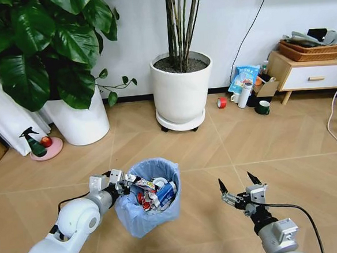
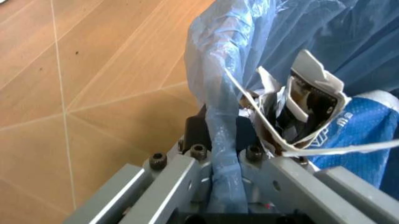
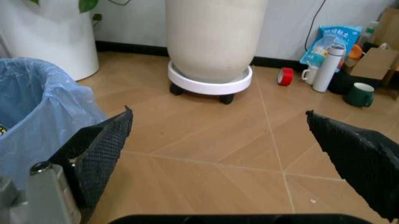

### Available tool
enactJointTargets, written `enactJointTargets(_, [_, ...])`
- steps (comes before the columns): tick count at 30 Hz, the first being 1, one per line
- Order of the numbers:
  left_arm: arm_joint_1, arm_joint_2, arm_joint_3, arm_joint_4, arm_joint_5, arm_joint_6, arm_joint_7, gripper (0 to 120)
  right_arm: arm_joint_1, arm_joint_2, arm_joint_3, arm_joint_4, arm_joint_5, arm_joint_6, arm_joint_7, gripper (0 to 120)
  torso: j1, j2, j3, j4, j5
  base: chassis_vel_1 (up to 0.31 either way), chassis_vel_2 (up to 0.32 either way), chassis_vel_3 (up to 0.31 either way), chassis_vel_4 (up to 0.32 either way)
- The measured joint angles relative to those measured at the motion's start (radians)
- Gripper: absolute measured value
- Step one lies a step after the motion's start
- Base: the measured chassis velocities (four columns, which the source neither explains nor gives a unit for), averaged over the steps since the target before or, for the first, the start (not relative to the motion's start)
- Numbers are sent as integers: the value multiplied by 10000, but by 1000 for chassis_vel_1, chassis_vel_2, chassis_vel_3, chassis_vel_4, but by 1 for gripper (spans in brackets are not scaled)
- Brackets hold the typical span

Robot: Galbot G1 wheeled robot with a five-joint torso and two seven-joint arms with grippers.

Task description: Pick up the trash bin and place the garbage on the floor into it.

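Trash bin [image 1: 148, 198] with blue bag liner sits low center over the floor [image 1: 216, 140], stuffed with garbage [image 1: 156, 192] of wrappers and paper. Left tool [image 1: 119, 184] is clamped onto the bin's near rim and liner, fingers [image 2: 187, 175] pinching the plastic. Right tool [image 1: 237, 186] hangs beside the bin, spread wide, holding nothing

The floor [image 1: 227, 145] is light wood-look with chevron lines. On it, the wheeled planter [image 1: 182, 85] stands centrally; the second planter [image 1: 80, 118] is to its left, the tape roll [image 1: 222, 102], bottle [image 1: 245, 94] and mug [image 1: 263, 107] to its right.
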Motion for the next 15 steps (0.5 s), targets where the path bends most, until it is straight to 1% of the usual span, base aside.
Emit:
enactJointTargets(2, [2, -25, -1, 4, 12, -1, 3, 0, -5, -5, 0, -4, 0, -1, -1, 100, 0, 0, 0, -1, 3, 192, -77, -180, 67])
enactJointTargets(4, [6, -76, -2, 21, 34, -2, 8, 0, -26, -13, 2, -5, -1, -4, -2, 100, 0, 0, 1, 0, -4, 198, -81, -180, 87])
enactJointTargets(7, [11, -110, -2, 24, 53, -5, 11, 0, -46, -20, 3, -4, -1, -7, -6, 100, 0, 0, 1, 1, 4, 217, -98, -191, 103])
enactJointTargets(9, [38, -137, -5, 30, 79, -9, 24, 0, -71, -23, 3, -4, -5, -7, -11, 100, 1, 0, 0, 0, -6, 228, -99, -238, 119])
enactJointTargets(10, [52, -141, -14, 29, 86, -13, 32, 0, -81, -24, -1, -5, -7, -8, -15, 100, 0, 0, -1, -1, 4, 231, -123, -230, 126])
enactJointTargets(11, [73, -144, -37, 30, 95, -17, 33, 0, -94, -24, -14, -8, -10, -8, -24, 100, 0, 0, 0, -1, 5, 231, -137, -255, 126])
enactJointTargets(12, [97, -149, -52, 30, 101, -17, 33, 0, -106, -24, -22, -10, -12, -8, -38, 100, 0, 0, 0, -1, -4, 219, -137, -255, 107])
enactJointTargets(14, [128, -154, -68, 27, 106, -18, 40, 0, -114, -26, -32, -13, -15, -8, -55, 100, 0, 0, 0, 0, -7, 219, -124, -241, 107])
enactJointTargets(15, [158, -157, -97, 17, 115, -19, 45, 0, -120, -29, -48, -21, -19, -8, -71, 100, 0, 0, 0, 0, 0, 265, -110, -227, 110])
